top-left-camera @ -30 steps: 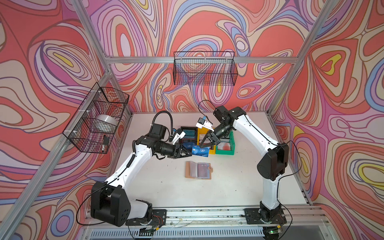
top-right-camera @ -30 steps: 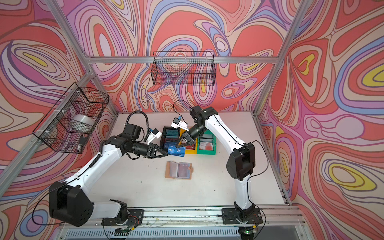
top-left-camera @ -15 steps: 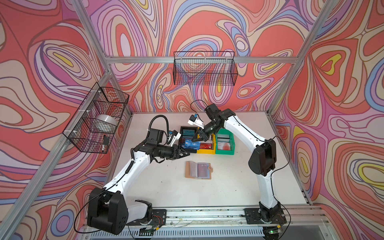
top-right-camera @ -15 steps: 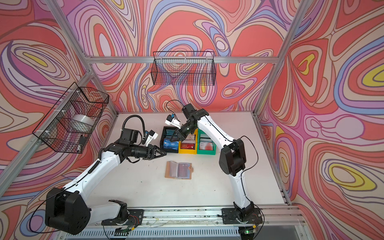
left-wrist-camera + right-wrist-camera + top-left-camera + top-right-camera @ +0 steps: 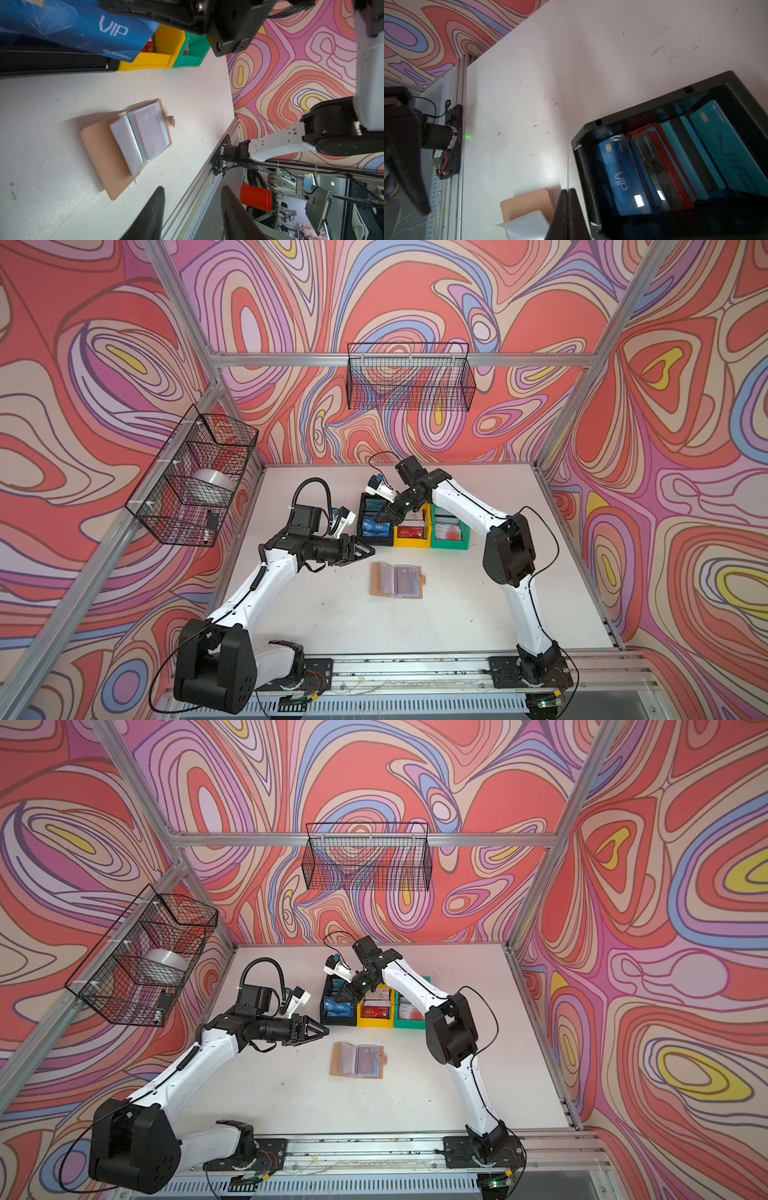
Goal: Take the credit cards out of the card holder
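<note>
Card holder (image 5: 397, 580) lying open on the surface (image 5: 332, 614), long axis sideways, reddish card (image 5: 407, 578) in a sleeve, near the spread, empty left pincer (image 5: 369, 549); right pincer (image 5: 379, 517), pressed together, hangs farther off above the black bin (image 5: 376, 541)

Both arms (image 5: 266, 585) are white-shelled with black joints and cables; left hand (image 5: 368, 551) and right hand (image 5: 379, 517) are black.

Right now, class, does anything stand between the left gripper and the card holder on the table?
Nothing visible does. In both top views the left gripper hangs open beside the card holder, apart from it, with only bare table between them.
</note>
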